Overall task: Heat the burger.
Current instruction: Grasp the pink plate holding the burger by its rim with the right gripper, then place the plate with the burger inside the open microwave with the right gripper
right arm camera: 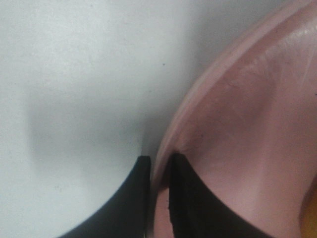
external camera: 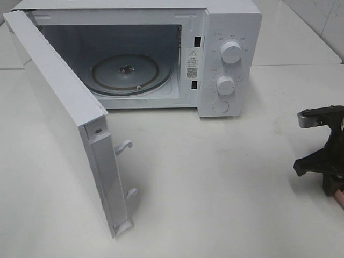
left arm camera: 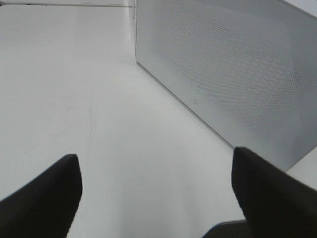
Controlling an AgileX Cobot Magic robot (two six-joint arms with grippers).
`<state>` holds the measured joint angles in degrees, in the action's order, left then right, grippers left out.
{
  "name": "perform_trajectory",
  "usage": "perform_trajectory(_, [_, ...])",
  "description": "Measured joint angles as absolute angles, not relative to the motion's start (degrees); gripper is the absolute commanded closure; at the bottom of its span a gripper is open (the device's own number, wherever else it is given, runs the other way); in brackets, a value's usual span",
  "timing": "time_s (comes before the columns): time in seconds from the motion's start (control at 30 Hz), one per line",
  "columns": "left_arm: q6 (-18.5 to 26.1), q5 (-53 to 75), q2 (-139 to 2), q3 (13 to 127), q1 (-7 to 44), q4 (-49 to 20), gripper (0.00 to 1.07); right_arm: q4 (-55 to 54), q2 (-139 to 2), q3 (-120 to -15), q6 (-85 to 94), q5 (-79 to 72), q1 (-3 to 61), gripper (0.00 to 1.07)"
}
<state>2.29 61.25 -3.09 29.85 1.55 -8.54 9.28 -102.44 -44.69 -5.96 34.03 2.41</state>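
My right gripper [right arm camera: 156,166] is shut on the rim of the pink plate [right arm camera: 247,124], one finger outside the rim and one inside. In the exterior view this gripper [external camera: 329,185] hangs at the table's right edge, with only a sliver of the pink plate [external camera: 339,198] showing under it. The burger is out of view; a small golden sliver at the corner of the right wrist view is too little to identify. My left gripper [left arm camera: 156,198] stands open over bare table, facing the outer face of the microwave door [left arm camera: 233,64].
The white microwave [external camera: 226,54] stands at the back with its glass turntable [external camera: 129,72] bare. Its door [external camera: 64,118] swings out to the left toward the front. White table [external camera: 215,188] lies between the door and my right gripper.
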Motion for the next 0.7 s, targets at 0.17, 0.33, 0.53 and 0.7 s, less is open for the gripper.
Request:
perform_trajectory(0.17, [2.3,61.2,-3.1,29.9,1.5,-8.5,0.28,9.3,-102.4,-44.8,-6.0,34.3,2.4,1.07])
perform_trajectory(0.33, [2.3,61.2,-3.1,29.9,1.5,-8.5,0.28,9.7,-102.0,-44.8,-6.2,34.5,2.4,1.07])
perform_trajectory(0.53, [2.3,61.2,-3.1,29.9,1.5,-8.5,0.28,12.3,-100.6,-44.6,-8.1,36.5,2.4,1.07])
perform_trajectory(0.7, [2.3,61.2,-3.1,29.9,1.5,-8.5,0.28,15.4,-100.3,-44.6,-10.6,37.8,4.2,1.07])
